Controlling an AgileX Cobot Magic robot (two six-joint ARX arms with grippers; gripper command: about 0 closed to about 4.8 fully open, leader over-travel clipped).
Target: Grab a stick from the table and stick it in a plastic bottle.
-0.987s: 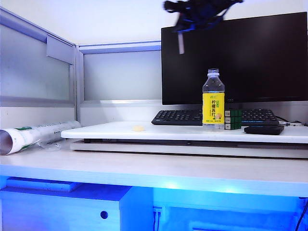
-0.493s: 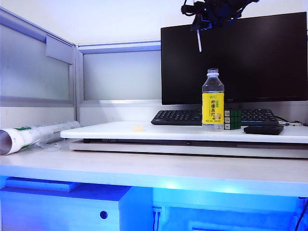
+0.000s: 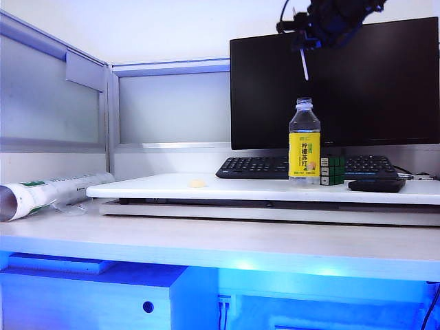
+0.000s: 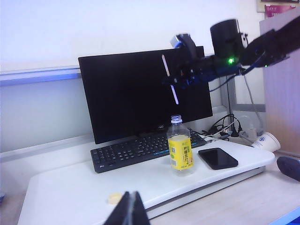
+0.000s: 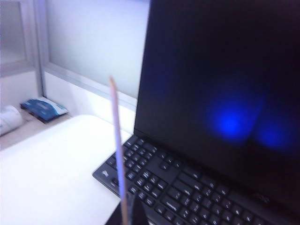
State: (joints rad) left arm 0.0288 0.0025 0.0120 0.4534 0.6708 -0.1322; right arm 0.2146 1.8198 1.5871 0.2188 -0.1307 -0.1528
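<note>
While the right gripper (image 3: pixel 303 47) pinches it, the stick (image 3: pixel 303 65) hangs near-vertical above the plastic bottle (image 3: pixel 304 141).

A black monitor (image 3: pixel 334 86) stands at the board's back edge, a black keyboard (image 3: pixel 254 167) before it. A puzzle cube (image 3: pixel 333 170) and black phone (image 3: pixel 377 185) lie near the right edge, a pale lump (image 3: pixel 198 183) toward the left. A paper cup (image 4: pixel 266 141) lies off the board.
</note>
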